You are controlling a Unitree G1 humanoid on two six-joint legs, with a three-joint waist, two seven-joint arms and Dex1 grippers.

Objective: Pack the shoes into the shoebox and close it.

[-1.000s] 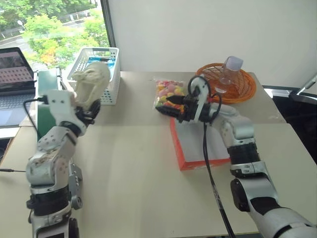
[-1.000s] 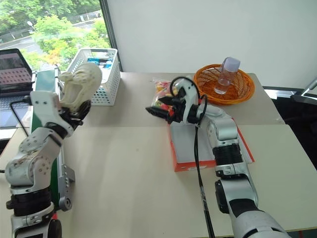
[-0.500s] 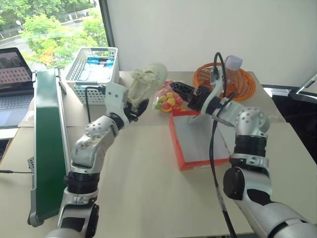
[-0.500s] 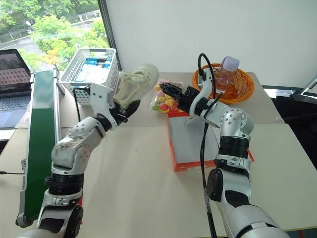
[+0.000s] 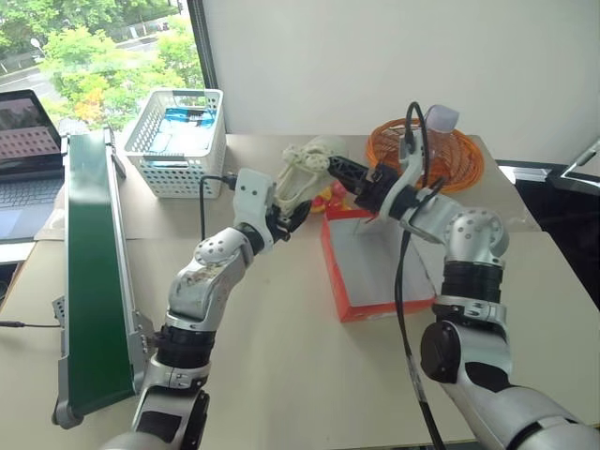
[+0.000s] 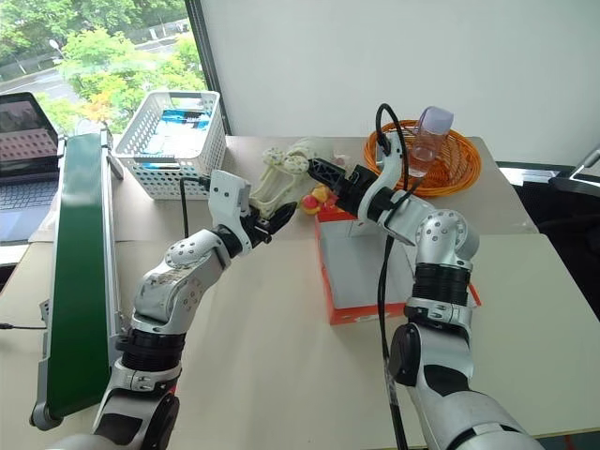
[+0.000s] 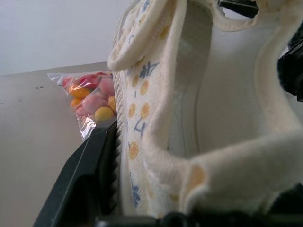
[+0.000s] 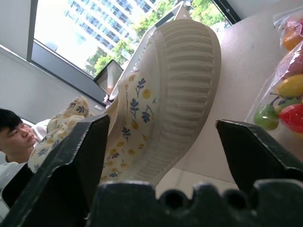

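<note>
Above the worktop (image 5: 253,319), near the far end of the shoebox (image 5: 375,267), my left claw (image 5: 286,217) is clamped on one of the shoes (image 5: 305,169), holding it off the surface. That shoe is cream with a small flower print and a ribbed sole. My right claw (image 5: 339,172) points at the shoe from the other side; its fingers (image 8: 71,156) stand apart on either side of the sole, and I cannot tell whether they touch it. The shoebox lies open and flat on the worktop under my right arm, red-orange edge showing, pale inside. A bag of coloured candies (image 6: 314,197) lies just beyond the box, below the held shoe. A white lattice basket (image 5: 178,141) stands at far left, an orange wicker basket (image 5: 459,159) with a bottle (image 5: 433,127) at far right
</note>
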